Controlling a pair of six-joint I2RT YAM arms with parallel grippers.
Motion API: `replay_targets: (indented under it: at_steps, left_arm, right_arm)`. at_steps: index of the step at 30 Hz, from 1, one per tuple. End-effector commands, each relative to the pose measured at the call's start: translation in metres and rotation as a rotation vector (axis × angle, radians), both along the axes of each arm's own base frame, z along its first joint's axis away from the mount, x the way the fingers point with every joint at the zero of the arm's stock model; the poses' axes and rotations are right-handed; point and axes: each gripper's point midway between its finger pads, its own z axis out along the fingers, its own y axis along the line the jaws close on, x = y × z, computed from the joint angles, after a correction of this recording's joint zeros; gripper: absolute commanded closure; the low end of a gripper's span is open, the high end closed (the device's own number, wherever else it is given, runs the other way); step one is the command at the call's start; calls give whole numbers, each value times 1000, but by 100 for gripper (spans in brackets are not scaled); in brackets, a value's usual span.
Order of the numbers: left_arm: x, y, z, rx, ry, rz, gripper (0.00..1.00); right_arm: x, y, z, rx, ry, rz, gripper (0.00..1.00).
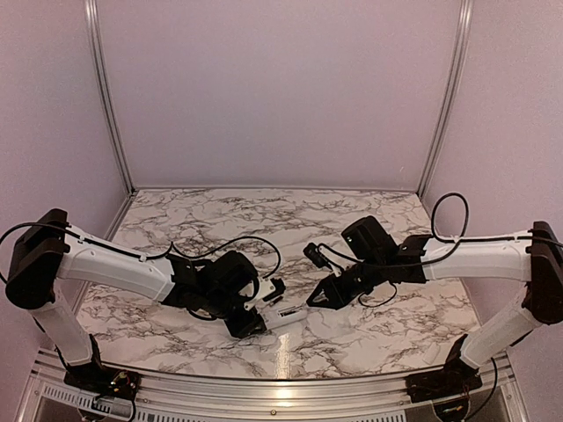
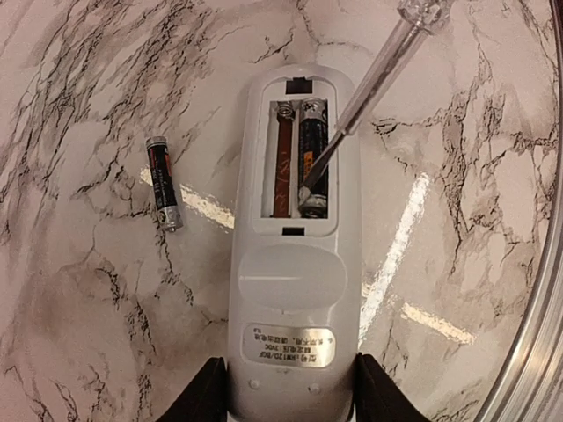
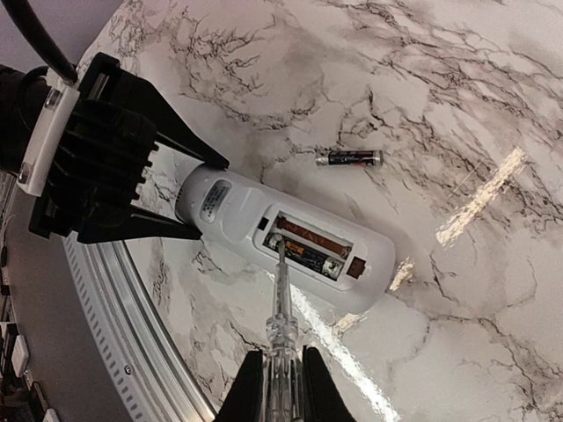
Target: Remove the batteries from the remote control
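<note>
The white remote control [image 2: 295, 255] lies back-up on the marble table, its battery bay open. One dark battery [image 2: 313, 156] sits in the right slot; the left slot is empty. The other battery [image 2: 164, 183] lies loose on the table behind the remote, also in the right wrist view [image 3: 349, 158]. My left gripper [image 2: 290, 400] is shut on the remote's near end [image 3: 211, 200]. My right gripper [image 3: 281, 387] is shut on a clear-handled screwdriver [image 3: 281, 308]; its tip [image 2: 306, 187] rests at the end of the seated battery [image 3: 308, 255].
The table's metal front rim [image 3: 114, 352] runs close below the remote. The two arms meet near the table's front centre [image 1: 290, 308]. Enclosure walls stand at the back and sides.
</note>
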Motion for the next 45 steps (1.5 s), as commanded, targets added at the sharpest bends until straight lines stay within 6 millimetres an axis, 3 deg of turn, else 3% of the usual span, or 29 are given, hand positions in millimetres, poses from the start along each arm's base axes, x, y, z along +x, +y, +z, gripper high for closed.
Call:
replay_targets:
  at_steps: [1, 12, 24, 32, 45]
  left_arm:
    - [5, -1, 1, -7, -15, 21, 100]
    - [21, 3, 12, 0, -120, 71, 100]
    - [32, 9, 24, 68, -296, 94, 100]
    - [41, 11, 34, 139, -435, 132, 100]
    - [41, 3, 50, 79, -452, 151, 100]
  right_arm:
    - [1, 7, 16, 1, -26, 31, 100]
    - [15, 1, 57, -12, -116, -13, 100]
    - [15, -13, 60, -68, -86, -73, 100]
    - [30, -6, 71, -82, -41, -169, 100]
    - [42, -7, 91, -141, 10, -270, 100]
